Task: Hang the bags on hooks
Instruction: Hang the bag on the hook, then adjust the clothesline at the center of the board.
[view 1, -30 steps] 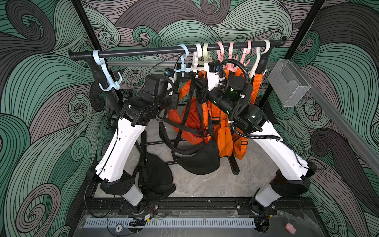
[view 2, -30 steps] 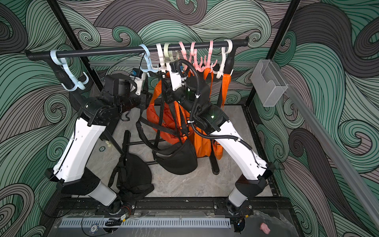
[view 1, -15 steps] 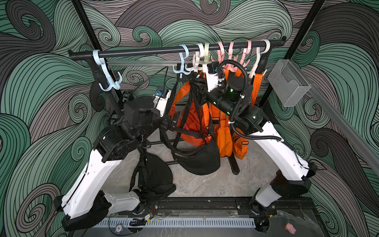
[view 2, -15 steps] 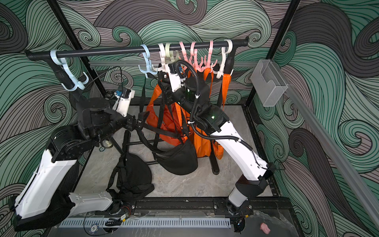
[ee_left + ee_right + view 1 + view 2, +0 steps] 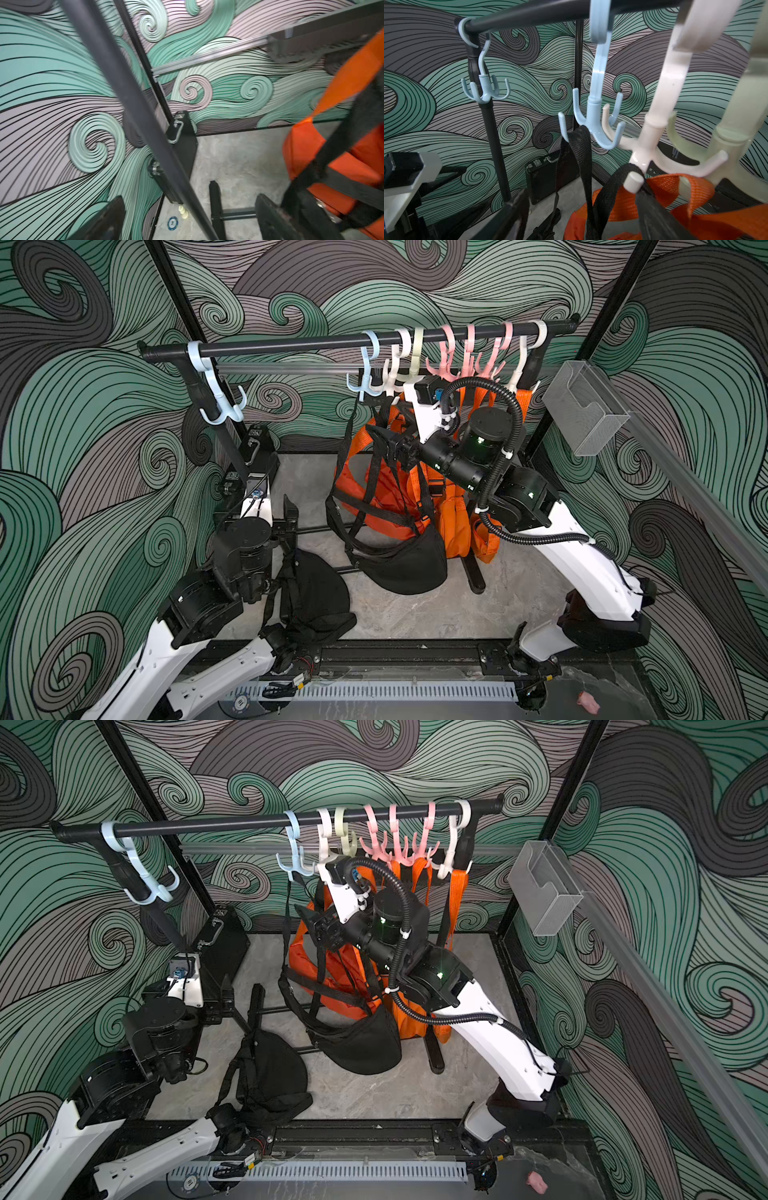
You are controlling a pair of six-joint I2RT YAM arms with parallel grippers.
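Black woven webbing [image 5: 579,143] lies over one upturned prong of the light blue four-pronged plastic hook [image 5: 598,116], mid-frame in the right wrist view. You can take the black crescent-shaped fabric sling bag [image 5: 409,568] as hung. In both top views it dangles at centre frame, in front of the orange nylon bags [image 5: 386,502]. Whether its belly brushes the grey mottled bench [image 5: 415,614] you cannot tell.

A second run of black webbing crosses a stubby prong of the glossy white plastic hook [image 5: 652,133] to its right in the frame, sharing it with ribbed orange strap [image 5: 675,185]. It is unclear whether that run belongs to the same bag.

Your right gripper [image 5: 582,193] sits just under these hooks with its jaws spread. Webbing passes between them, pinched by neither. That suits the job, since the prong rather than the gripper should carry the weight.

Your left gripper [image 5: 189,216] is spread wide and empty, low at the left of the top views and well apart from the hung bag. There it likely keeps clear of the straps.

The hooks are smooth and rigid, and their curled prongs cup a strap. The webbing is flat, coarse and limp, so it drapes and should slip little. The hooks ride the black round rail [image 5: 291,344] on open C-shaped clips and may swing if nudged.

Another soft black bag [image 5: 311,593] lies slumped on the bench at lower left of centre.
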